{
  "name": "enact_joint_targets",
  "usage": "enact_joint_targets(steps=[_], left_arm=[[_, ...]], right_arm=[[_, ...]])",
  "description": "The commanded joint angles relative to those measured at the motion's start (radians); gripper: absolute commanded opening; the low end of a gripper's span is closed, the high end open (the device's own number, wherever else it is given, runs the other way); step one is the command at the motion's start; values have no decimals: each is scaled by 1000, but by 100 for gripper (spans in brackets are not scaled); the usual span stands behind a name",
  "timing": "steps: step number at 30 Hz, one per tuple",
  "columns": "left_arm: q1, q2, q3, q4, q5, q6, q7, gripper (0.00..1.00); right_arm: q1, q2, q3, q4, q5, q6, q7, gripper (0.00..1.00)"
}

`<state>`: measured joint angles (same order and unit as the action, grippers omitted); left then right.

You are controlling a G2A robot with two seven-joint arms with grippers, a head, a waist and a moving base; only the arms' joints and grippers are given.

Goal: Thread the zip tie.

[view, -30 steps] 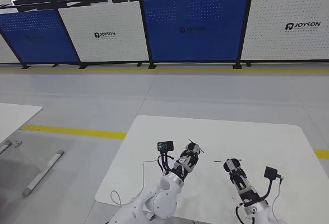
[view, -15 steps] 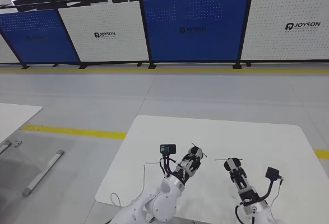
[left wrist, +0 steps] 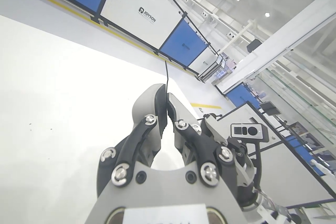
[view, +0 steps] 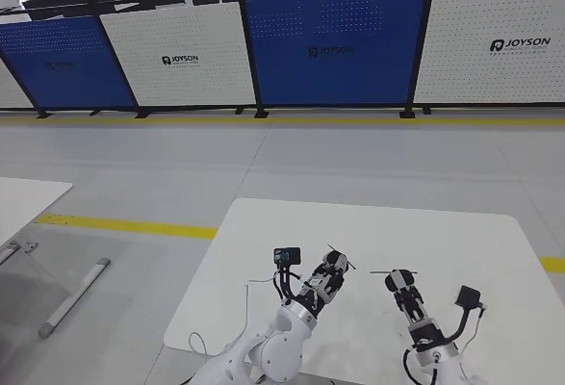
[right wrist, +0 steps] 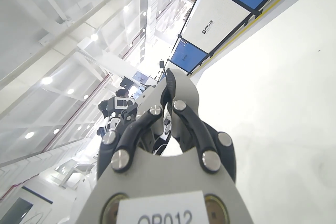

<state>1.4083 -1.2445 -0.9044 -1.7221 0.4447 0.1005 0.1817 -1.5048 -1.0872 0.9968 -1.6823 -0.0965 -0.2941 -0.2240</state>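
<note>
1. Right gripper (view: 396, 279): it is held above the near part of the table (view: 436, 226). The fingers are pressed together on a thin black strip (view: 383, 273). In the top view the strip's free length points sideways toward the other arm.
2. Left gripper (left wrist: 166, 96): it sits just beside the right gripper and slightly farther out. Its pads pinch the zip tie (left wrist: 166, 72), which stands straight out past the fingertips as a narrow black strip.
3. It cannot be determined whether the two strips are opposite ends of one tie or separate pieces.
4. Change: over the last second the left gripper has shifted a little toward the right gripper, carrying the zip tie with it. The right gripper has stayed almost where it was. The gap between the two strip ends is slightly smaller, but they remain apart.
5. Meaning: this is judged to be the alignment stage. No end has entered a head yet.
6. Obstruction: in the top view the zip tie lies at an angle to the black strip, not in line with it. Both pieces are thin and likely to flex, so the two ends will probably need to be brought into line before threading.
7. Farther out: a second table (view: 12, 207) and a grey bar (view: 75, 294) on the floor are well apart from the work. Beyond them are a yellow floor line (view: 128, 226) and blue and white partition panels (view: 330, 48).
</note>
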Motion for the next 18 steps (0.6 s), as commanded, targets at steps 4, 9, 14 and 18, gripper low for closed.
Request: enact_joint_targets(steps=[4,9,14,18], left_arm=[[2,-11,5,-9,-36,38,23,0],[7,-16,2,-22,-40,64,47,0],[7,-16,2,-22,-40,64,47,0],[7,-16,2,-22,-40,64,47,0]], right_arm=[[10,-15,-14,-14,-33,75,-17,0],[18,-19,-11,-22,-25,145,9,0],[18,-19,-11,-22,-25,145,9,0],[20,-20,-9,-22,-17,130,47,0]])
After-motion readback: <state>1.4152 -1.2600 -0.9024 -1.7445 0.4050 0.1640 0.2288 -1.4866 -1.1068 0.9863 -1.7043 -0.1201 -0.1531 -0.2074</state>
